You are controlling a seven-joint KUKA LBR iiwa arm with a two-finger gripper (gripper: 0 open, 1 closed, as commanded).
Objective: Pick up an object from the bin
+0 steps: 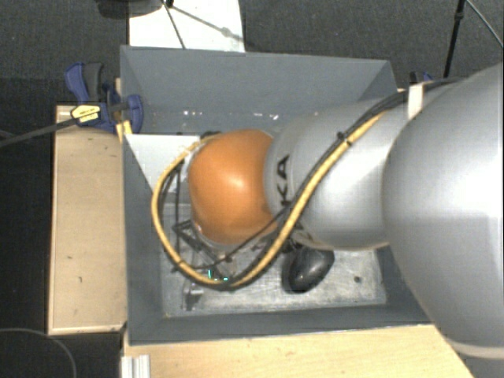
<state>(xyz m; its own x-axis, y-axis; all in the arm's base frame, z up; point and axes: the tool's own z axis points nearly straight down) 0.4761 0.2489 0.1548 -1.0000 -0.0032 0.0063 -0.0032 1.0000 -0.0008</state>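
My gripper (206,255) hangs low over the left part of the bin floor, its dark body showing under the orange wrist cover. A dark grey rounded thing (307,270), shaped like a computer mouse, lies on the floor just right of the gripper, partly under the arm. A small pale scrap (191,296) lies on the floor a little in front of the gripper, near the bin's front left corner.
The thick silver arm and its looped yellow cable reach in from the right and hide the middle and right of the bin. Sloped grey walls close in the floor at the left and back.
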